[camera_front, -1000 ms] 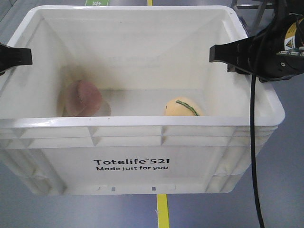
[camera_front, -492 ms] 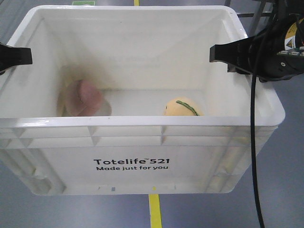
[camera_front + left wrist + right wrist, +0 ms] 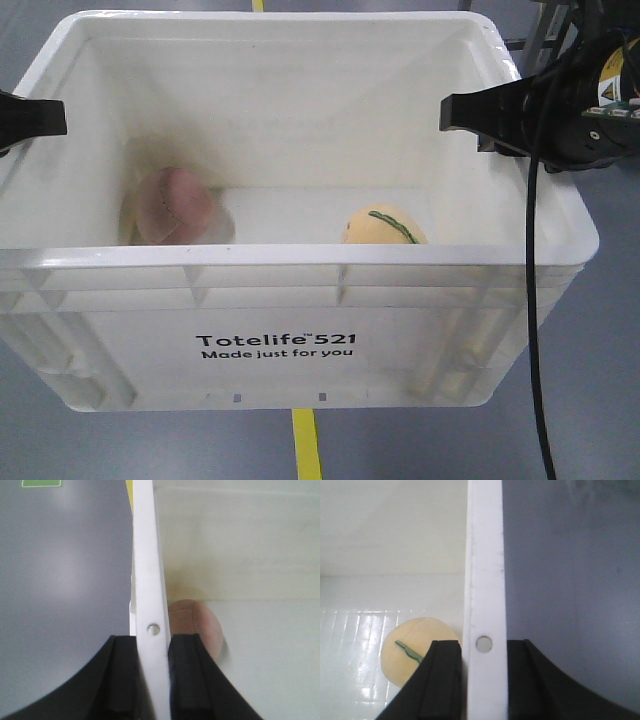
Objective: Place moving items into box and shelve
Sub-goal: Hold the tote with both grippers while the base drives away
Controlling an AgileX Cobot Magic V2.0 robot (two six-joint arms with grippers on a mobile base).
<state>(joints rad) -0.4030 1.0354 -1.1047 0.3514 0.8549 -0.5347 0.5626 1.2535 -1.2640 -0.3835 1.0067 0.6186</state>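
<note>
1. L end effector (image 3: 152,645): black fingers clenched on the left wall of the white crate (image 3: 270,345), one finger outside and one inside, rim between them. In the front view only its black tip shows at the left rim.
2. Pink-grey plush ball (image 3: 172,205): round, stitched seams, dusty rose. It sits on the crate floor in the left corner, against the left wall and just beside the inner L finger.
3. Crate: big, rectangular, white plastic w/ ribbed rim. Black print on the front reads "Totelife 521 / Made just for you". Grey floor (image 3: 120,450) w/ yellow line (image 3: 307,445) shows below it.
4. Pale yellow plush ball (image 3: 385,227): green stitched stripe on top. It lies on the crate floor right of centre, near the front wall, well apart from the pink one.
5. R end effector (image 3: 484,652): black fingers clamped on the right wall, rim between them. A black cable (image 3: 533,300) hangs down past the crate's right front corner.
</note>
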